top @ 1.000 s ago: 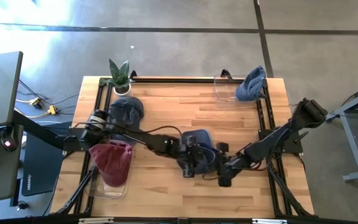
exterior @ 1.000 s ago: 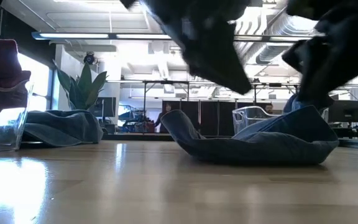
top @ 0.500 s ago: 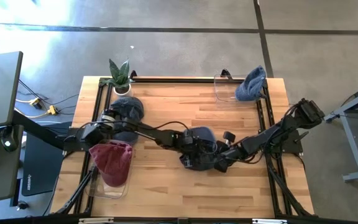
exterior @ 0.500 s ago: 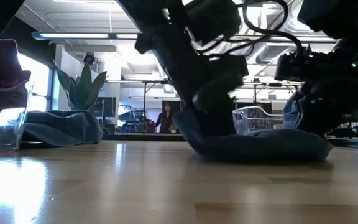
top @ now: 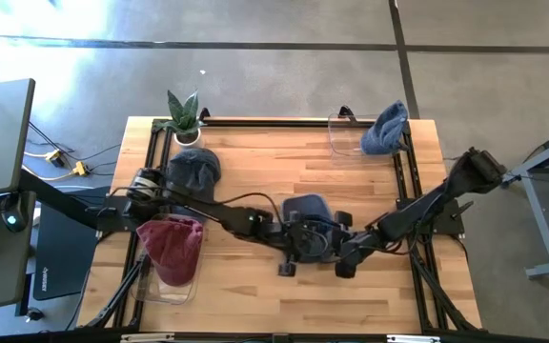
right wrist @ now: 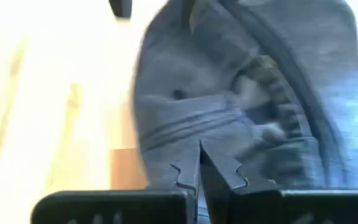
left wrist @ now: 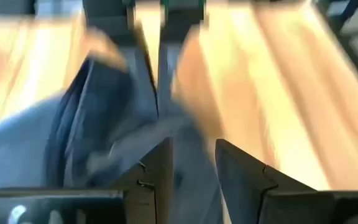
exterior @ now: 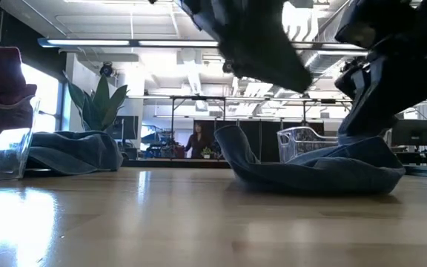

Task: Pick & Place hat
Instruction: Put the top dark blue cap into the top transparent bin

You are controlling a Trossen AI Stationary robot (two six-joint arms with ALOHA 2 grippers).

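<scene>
A blue denim hat (top: 308, 210) lies on the wooden table near its middle; in the low view the hat (exterior: 310, 174) rests on its underside with both sides turned up. My left gripper (top: 294, 250) reaches in from the left over the hat's near left edge, its fingers (left wrist: 160, 165) set a little apart with nothing between them. My right gripper (top: 344, 259) comes from the right and is shut at the hat's near right edge (right wrist: 201, 146). My left gripper is empty above the hat, slanting down from the table's left. The hat's base stays on the table. My right gripper pinches the hat's seamed edge (right wrist: 191, 127) between its shut fingertips, slanting down from the table's right. That side (exterior: 362, 141) stands up under the fingers; only the base of the hat lies on the table.
A clear bin with a maroon hat (top: 170, 250) stands at the near left. Another blue hat (top: 193, 170) and a potted plant (top: 184, 114) sit at the far left. A clear bin with a blue hat (top: 379, 131) stands at the far right. Black rails (top: 406, 181) run along the table's sides.
My right gripper has shut on the hat's right edge. My left gripper dipped onto the hat, flattening it, then rose again toward the table's left. The hat's two sides stand up again, and it has slid slightly toward the far edge.
</scene>
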